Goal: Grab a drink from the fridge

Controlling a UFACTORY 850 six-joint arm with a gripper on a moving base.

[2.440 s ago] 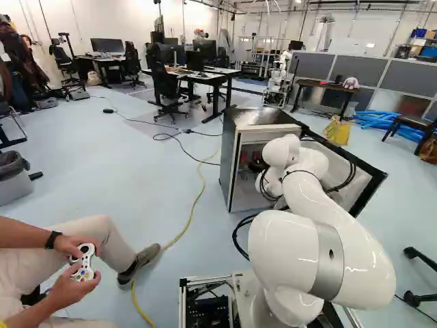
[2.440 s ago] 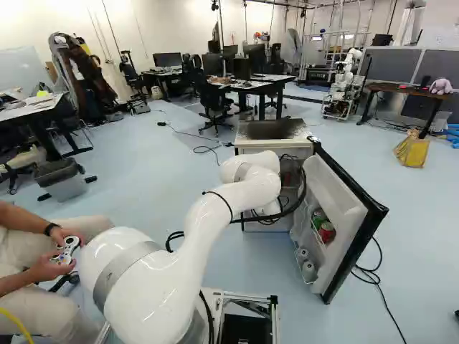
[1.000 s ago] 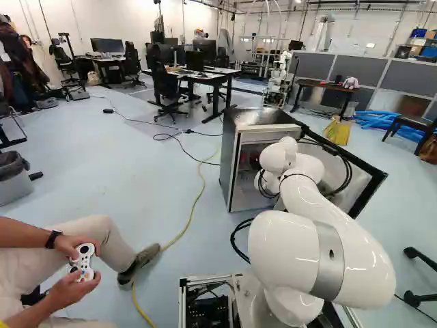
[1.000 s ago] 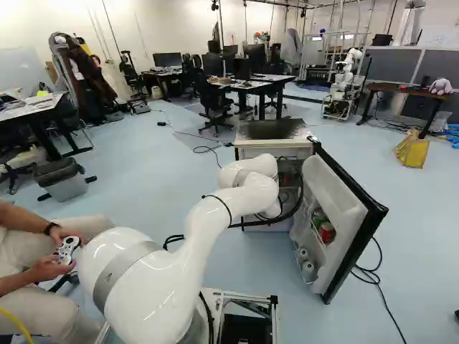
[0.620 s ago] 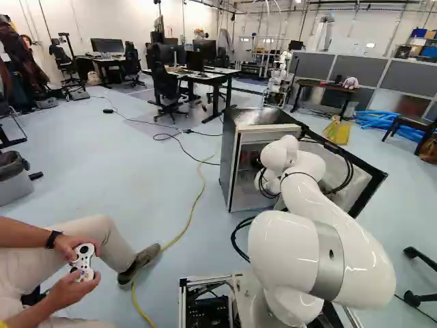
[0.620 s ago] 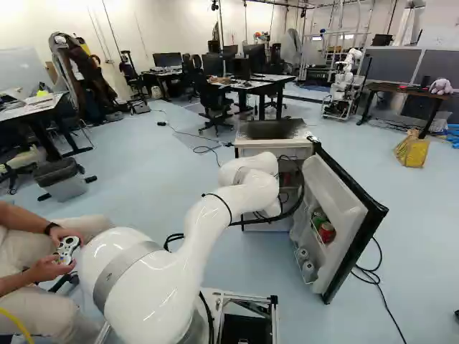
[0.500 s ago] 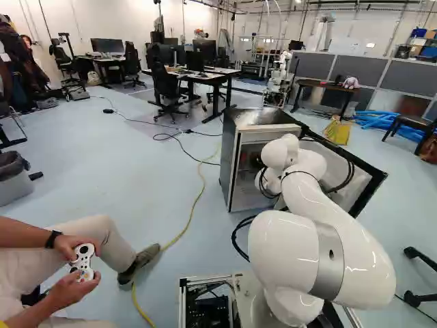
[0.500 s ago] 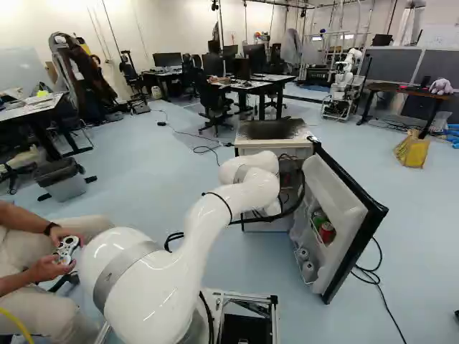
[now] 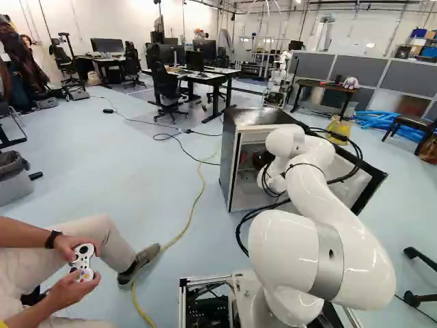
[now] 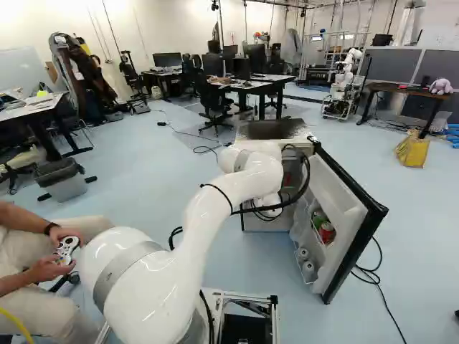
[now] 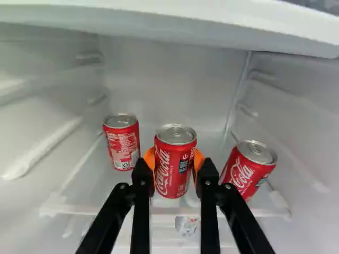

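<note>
The glossy white arm point(image 9: 362, 260) has rounded segments, a grey band point(image 9: 330, 263) and looping black cables point(image 10: 280, 206).

As I observe from the room, left and right base views look from the arm's point(image 9: 283, 249) seven and five o'clock toward twelve, slightly down, sharing the fridge point(image 9: 230, 160); the wrist view faces closely into its interior point(image 11: 164, 79).
</note>
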